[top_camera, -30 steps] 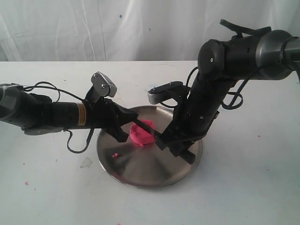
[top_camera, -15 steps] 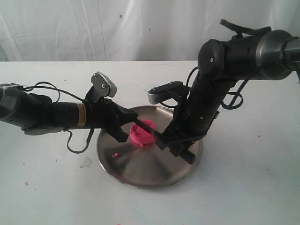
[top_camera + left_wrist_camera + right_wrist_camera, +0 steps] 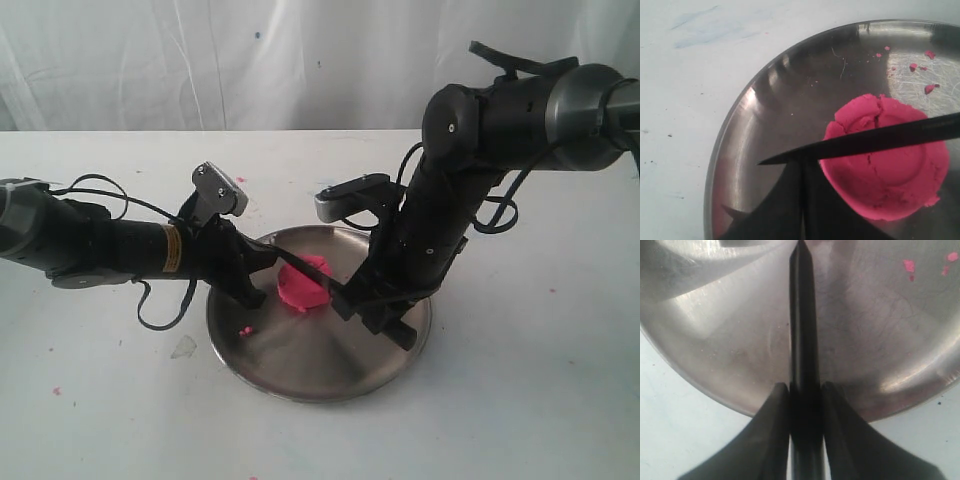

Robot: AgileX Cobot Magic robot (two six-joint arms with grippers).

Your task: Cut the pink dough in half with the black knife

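Right gripper (image 3: pixel 804 386) pinches the black knife (image 3: pixel 880 139) by its handle, blade lying across the pink dough (image 3: pixel 890 185), tip pointing toward the left rim of the plate (image 3: pixel 755 115).

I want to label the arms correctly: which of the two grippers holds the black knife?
The right gripper: the black knife sits clamped between its jaws. The left gripper is closed with nothing in it.

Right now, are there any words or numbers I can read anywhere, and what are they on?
Nothing here can be read.
Yellowish sticker on the left arm: its print is too small and blurred to read.
Steel plate, pink dough, black knife: no writing visible.
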